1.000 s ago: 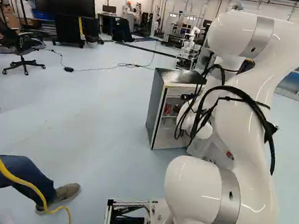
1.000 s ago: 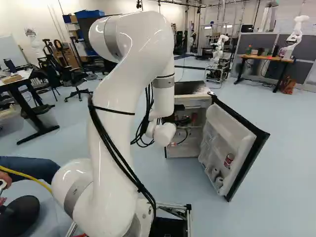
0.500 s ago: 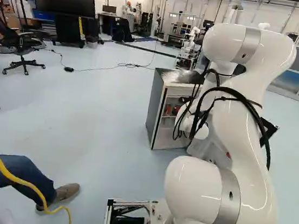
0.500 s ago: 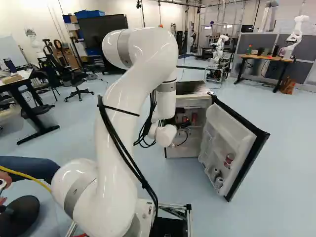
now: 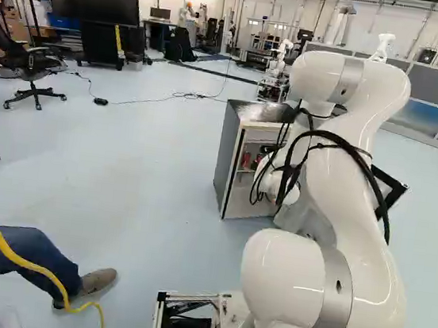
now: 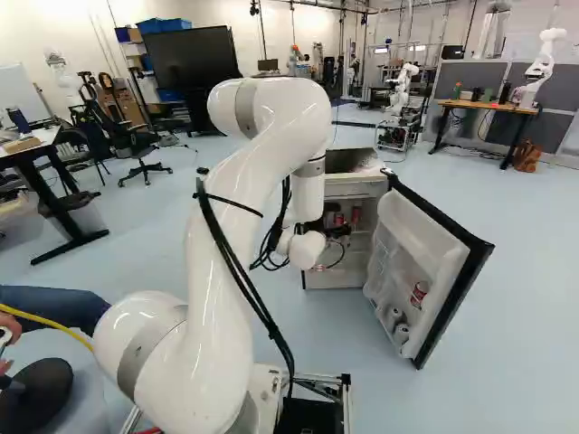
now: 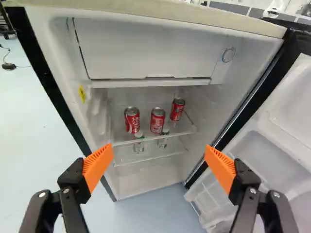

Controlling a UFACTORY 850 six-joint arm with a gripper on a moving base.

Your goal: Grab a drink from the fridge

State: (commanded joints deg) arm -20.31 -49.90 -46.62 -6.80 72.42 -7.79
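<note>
end effector: gripper [image 6: 338,228] released, fingers spread wide, the orange pads [image 7: 97,167] well apart and facing each other. it sits at the open front of the small fridge [image 5: 228,161], carried there by the white arm [image 6: 217,344], which reaches forward from its base joint.

target: drinks are inside the fridge, ahead of the fingers and apart from them. three red cans stand upright on the upper glass shelf [image 7: 154,138]: the left can [image 7: 132,120], the middle can [image 7: 157,120] and the right can [image 7: 177,109], the last set farther back than the other two. below that shelf, two green-and-white containers [image 7: 139,146] show through the glass (too small to say whether bottles or cans). a closed white compartment [image 7: 150,51] spans the top of the interior.

door [image 6: 443,280]: swung open, on the right side of the fridge in the right base view. its racks hold another red can [image 6: 419,294], tilted, with pale cans [image 6: 401,334] lower down.
</note>
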